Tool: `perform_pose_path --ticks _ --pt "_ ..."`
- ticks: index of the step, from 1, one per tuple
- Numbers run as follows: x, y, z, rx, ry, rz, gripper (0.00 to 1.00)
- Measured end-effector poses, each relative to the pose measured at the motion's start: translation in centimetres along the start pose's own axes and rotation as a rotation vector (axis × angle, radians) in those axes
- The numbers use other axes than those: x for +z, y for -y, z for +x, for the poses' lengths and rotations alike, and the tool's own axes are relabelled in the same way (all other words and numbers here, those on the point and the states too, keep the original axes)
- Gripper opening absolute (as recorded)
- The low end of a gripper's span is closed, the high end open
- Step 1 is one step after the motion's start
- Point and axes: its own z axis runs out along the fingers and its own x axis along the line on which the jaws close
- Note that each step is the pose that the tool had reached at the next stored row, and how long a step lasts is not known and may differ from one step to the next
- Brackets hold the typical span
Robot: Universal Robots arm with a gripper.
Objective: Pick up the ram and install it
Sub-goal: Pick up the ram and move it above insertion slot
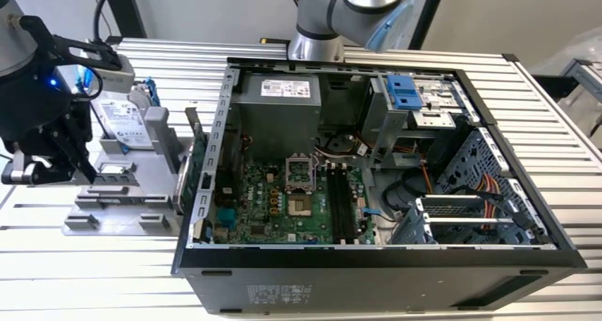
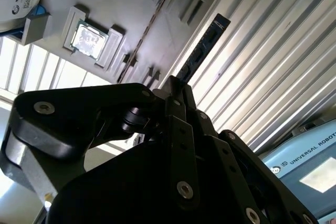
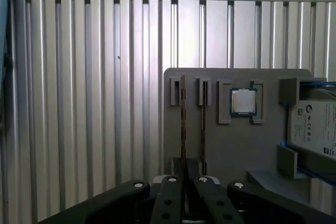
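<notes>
Long, thin, dark ram (image 2: 201, 51) clamped between the jaws.

case (image 1: 376, 268) top: open | case wall (image 1: 214, 134): stands between fixture (image 1: 123, 212) and motherboard (image 1: 282, 208) | hard drive (image 1: 120, 120): beside end effector (image 2: 176, 85)

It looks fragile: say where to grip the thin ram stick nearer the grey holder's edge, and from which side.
Probably its two flat faces near mid-length, from above: the thin circuit-board ram stick stands on its long edge in the grey slotted holder, top edge free.
</notes>
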Motion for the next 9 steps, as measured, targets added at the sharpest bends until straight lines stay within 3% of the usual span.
perform_pose_path --ticks 9 --pt "-0.78 -0.01 -0.02 0.000 -0.0001 -0.0001 0.00"
